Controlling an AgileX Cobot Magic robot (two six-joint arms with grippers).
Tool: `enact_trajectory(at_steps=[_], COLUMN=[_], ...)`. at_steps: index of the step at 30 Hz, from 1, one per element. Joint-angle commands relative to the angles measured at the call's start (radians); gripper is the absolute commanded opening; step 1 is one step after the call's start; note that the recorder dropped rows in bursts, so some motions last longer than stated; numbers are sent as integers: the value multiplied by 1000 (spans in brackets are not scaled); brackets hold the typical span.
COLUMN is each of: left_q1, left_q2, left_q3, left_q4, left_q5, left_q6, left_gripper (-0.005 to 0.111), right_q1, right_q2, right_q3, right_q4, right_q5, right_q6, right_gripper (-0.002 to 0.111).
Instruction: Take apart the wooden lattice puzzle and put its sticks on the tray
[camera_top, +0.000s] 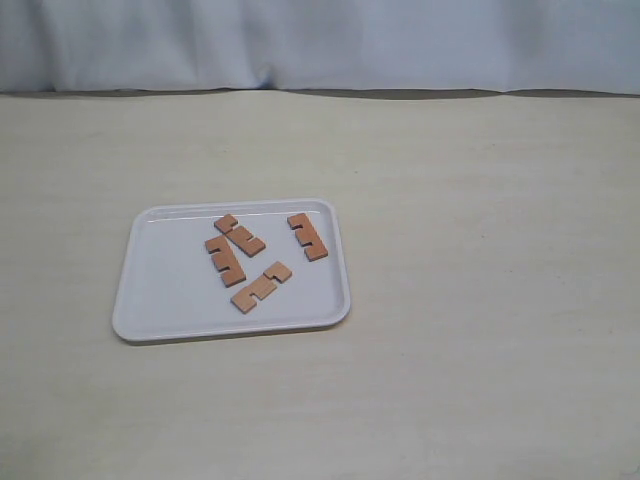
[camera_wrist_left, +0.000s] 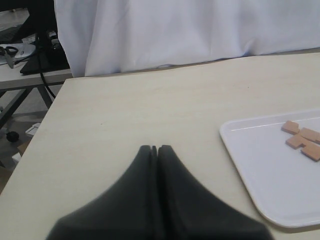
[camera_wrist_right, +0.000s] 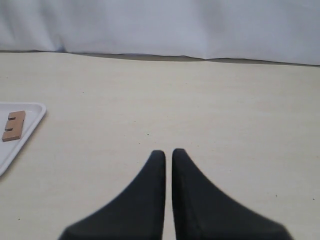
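Observation:
The white tray (camera_top: 160, 290) lies left of the table's middle. Four separate reddish-brown notched sticks rest flat on it: one at the back (camera_top: 240, 235), one just in front of it (camera_top: 226, 261), one nearer the front (camera_top: 261, 287) and one by the right rim (camera_top: 308, 236). No assembled lattice shows. The exterior view holds neither gripper. My left gripper (camera_wrist_left: 155, 148) is shut and empty over bare table, with the tray (camera_wrist_left: 260, 165) and some sticks (camera_wrist_left: 302, 140) off to its side. My right gripper (camera_wrist_right: 168, 152) is shut on nothing, only a thin slit between its fingers, apart from the tray's corner (camera_wrist_right: 30, 120) and one stick (camera_wrist_right: 14, 125).
A pale wooden table (camera_top: 480, 300) spreads around the tray. A white curtain (camera_top: 320, 40) hangs along the far edge. Beyond the table's left edge the left wrist view shows a stand with cables and gear (camera_wrist_left: 30, 55).

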Motion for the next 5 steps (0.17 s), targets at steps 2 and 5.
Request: enact_trajectory(at_steps=[2,5], left_q1=[-2,-2], left_q2=[-2,-2], left_q3=[2,2], left_q4=[0,0], left_q5=[-13,-13], left_q6=[1,1], left_gripper=[0,0], right_q1=[-1,-1], right_q2=[-5,-5], right_q3=[2,2], right_q4=[3,3], right_q5=[3,3], right_q6=[-6,-6], right_gripper=[4,4])
